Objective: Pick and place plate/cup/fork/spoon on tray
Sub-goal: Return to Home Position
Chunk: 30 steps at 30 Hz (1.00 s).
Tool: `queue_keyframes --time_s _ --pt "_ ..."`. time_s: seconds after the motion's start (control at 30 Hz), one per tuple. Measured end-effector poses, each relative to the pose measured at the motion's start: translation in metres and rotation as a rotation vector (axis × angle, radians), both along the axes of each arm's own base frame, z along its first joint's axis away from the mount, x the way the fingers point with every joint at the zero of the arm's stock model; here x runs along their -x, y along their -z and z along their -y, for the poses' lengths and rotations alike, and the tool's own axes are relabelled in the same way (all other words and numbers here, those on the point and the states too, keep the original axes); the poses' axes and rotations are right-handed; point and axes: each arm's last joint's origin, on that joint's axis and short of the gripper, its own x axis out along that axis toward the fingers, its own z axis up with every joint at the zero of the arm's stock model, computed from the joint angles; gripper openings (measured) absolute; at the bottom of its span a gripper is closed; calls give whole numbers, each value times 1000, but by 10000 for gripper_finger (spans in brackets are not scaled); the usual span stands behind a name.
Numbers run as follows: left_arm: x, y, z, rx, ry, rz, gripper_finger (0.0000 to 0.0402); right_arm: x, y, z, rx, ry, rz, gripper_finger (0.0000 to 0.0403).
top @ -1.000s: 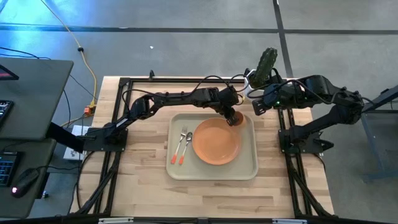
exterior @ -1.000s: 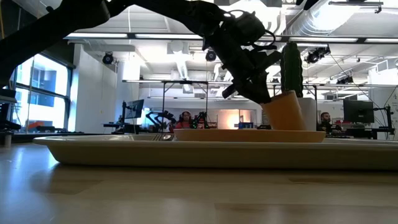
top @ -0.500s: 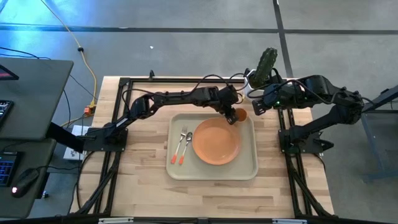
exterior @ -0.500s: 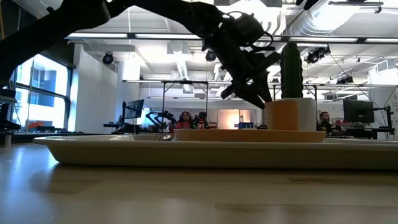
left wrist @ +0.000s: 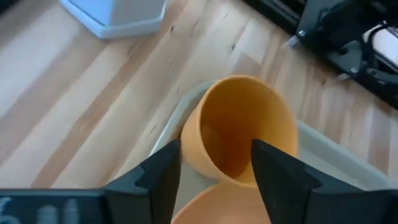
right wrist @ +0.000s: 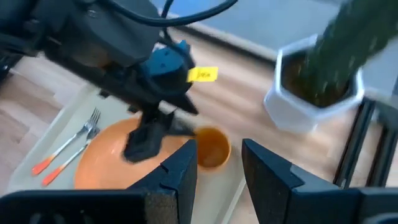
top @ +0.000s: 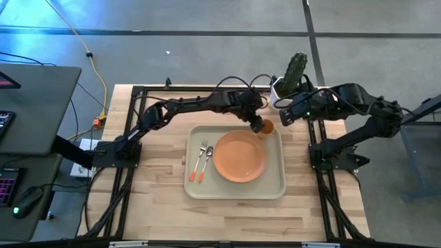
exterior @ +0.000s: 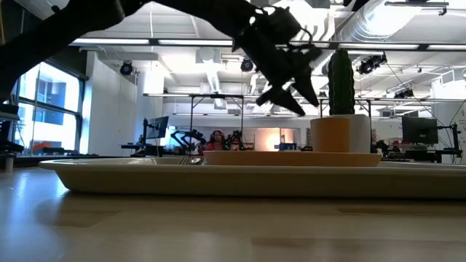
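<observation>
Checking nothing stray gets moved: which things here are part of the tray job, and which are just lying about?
Job:
tray
plate, on the tray
cup, upright in the tray's far right corner
fork and spoon, side by side on the tray's left part
left gripper, open by the cup

Lying about:
cactus pot, off the tray by the waiting right gripper

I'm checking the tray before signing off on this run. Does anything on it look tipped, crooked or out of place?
Nothing stands out. The cup stands upright in the tray's far right corner beside the plate, with the fork and spoon side by side on the left. The left gripper is open, just clear of the cup.
</observation>
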Motion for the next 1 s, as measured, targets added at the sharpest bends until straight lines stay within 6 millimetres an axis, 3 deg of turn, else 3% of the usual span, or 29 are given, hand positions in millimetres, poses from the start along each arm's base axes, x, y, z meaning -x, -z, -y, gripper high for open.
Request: queue_keyframes --time_s 0.17,0.33,0.47,0.57,0.67,0.83,1.0 --pt "14 -35 -1 -92 41 28 210 -10 -10 2 146 -140 52 119" --pt "35 -100 9 -232 104 173 213 -26 -17 6 241 -247 152 119" --pt "64 -136 22 -339 121 277 201 -44 5 7 231 -378 315 119" --pt "93 -134 26 -354 107 323 189 -51 34 4 210 -503 445 119" --pt "130 -119 29 -346 68 386 179 -43 57 1 223 -593 548 112" --pt "202 -102 38 -337 17 541 163 3 91 -1 274 -602 674 72" --pt "268 -100 47 -379 -24 703 134 52 113 -2 342 -582 847 11"
